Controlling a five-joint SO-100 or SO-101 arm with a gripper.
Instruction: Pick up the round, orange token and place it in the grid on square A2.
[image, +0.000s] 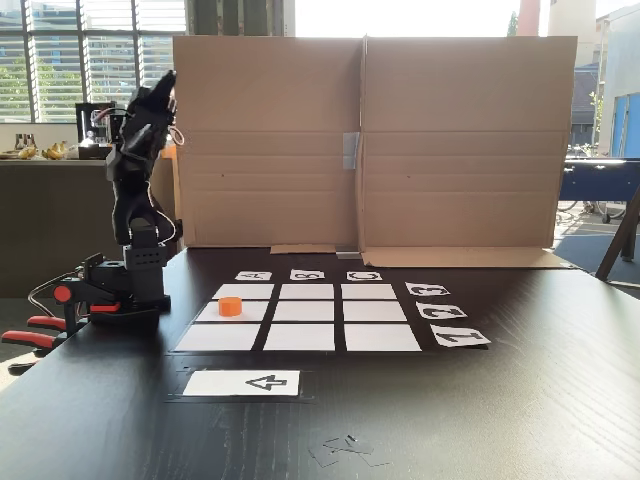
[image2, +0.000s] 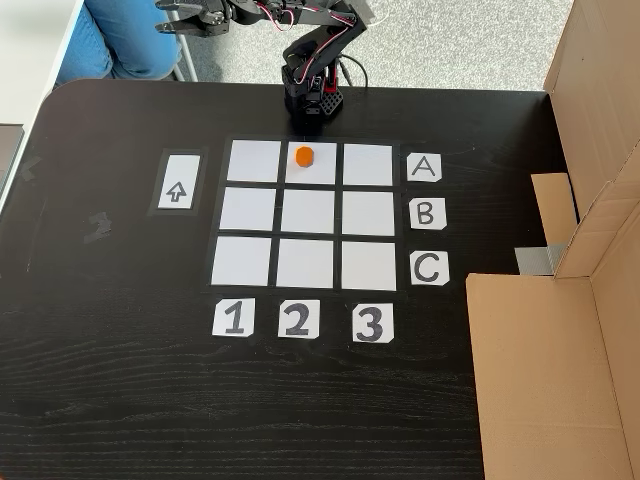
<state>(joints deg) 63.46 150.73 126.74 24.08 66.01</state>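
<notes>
Your token (image2: 305, 156) sits in the grid (image2: 308, 214) on square A2 (image2: 319, 172). In a fixed view looking down, that is the middle cell of the top row, level with the A label (image2: 424, 167) and in the column above the 2 label (image2: 298, 319). The token rests toward the upper left part of the cell, inside its edges. In a fixed view from bench height you find the token (image: 230, 306) at the left of the grid (image: 300, 318), in the middle row, on the side nearest the arm's base (image: 137, 280).

The arm (image: 140, 160) is folded up and back, well apart from the token. Its end effector (image2: 178, 17) shows at the top left of the downward view, past the bench (image2: 120, 380) edge. The fingers are apart with nothing between them, but they are small and dark, so you cannot tell for sure how far open they are.

The arrow card (image2: 177, 192) lies left of the grid in the downward view, its arrow pointing up the frame. In the low view the same card (image: 243, 383) lies at the bottom centre, in front of the grid. A cardboard wall (image: 370, 140) stands behind the grid in the low view and runs along the right edge in the downward view. A person's jeans (image2: 125, 40) show at the top left of the downward view, beside the end effector.
</notes>
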